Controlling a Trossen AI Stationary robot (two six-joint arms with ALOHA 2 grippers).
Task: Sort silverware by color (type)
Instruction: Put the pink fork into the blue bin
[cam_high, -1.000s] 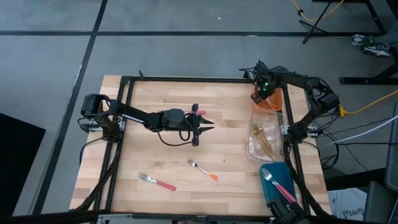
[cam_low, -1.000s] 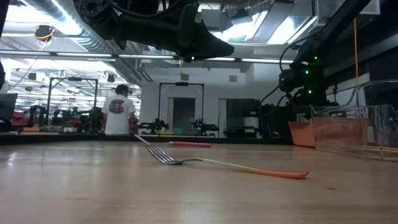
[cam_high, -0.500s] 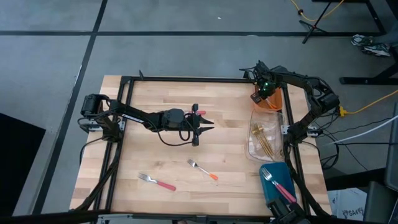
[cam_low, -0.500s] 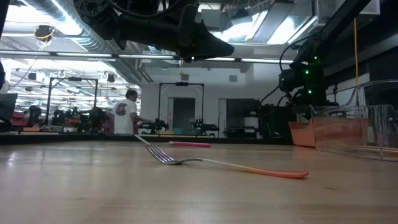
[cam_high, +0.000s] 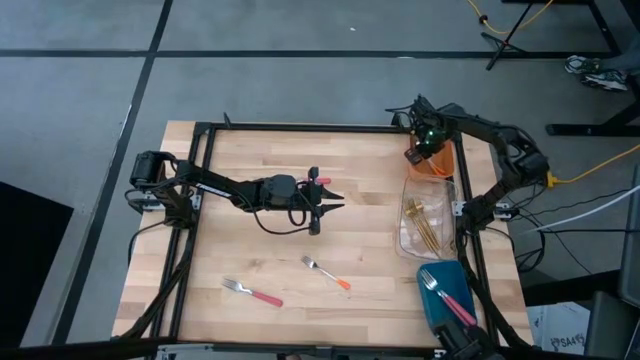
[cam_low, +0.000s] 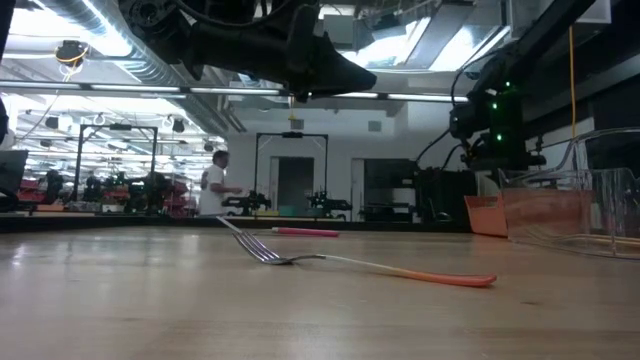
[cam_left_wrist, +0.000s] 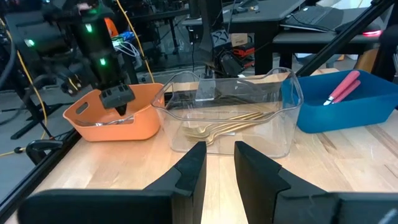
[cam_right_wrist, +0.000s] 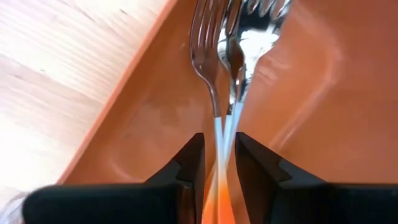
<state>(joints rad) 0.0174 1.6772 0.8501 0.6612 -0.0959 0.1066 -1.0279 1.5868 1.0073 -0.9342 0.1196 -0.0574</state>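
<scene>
Two forks lie flat on the table's near half: one with an orange handle (cam_high: 327, 273) (cam_low: 380, 267) and one with a pink handle (cam_high: 252, 293). My right gripper (cam_right_wrist: 217, 140) (cam_high: 425, 148) hangs open over the orange bin (cam_high: 440, 168), pointing down. Three orange-handled forks (cam_right_wrist: 208, 56) lie on the bin's floor below it and show through the gap between its fingers. My left gripper (cam_left_wrist: 219, 148) (cam_high: 338, 198) waits open above the table's middle, pointing level toward the bins, with nothing between its fingers.
A clear bin (cam_high: 425, 225) with gold utensils stands against the table's right edge, nearer than the orange bin. A blue bin (cam_high: 445, 295) with pink-handled pieces stands nearer still. In the low view a pink handle (cam_low: 305, 232) lies farther back on the table. A person walks in the room behind.
My right gripper has risen a little above the orange bin, still pointing down. The forks on the table have not moved.
</scene>
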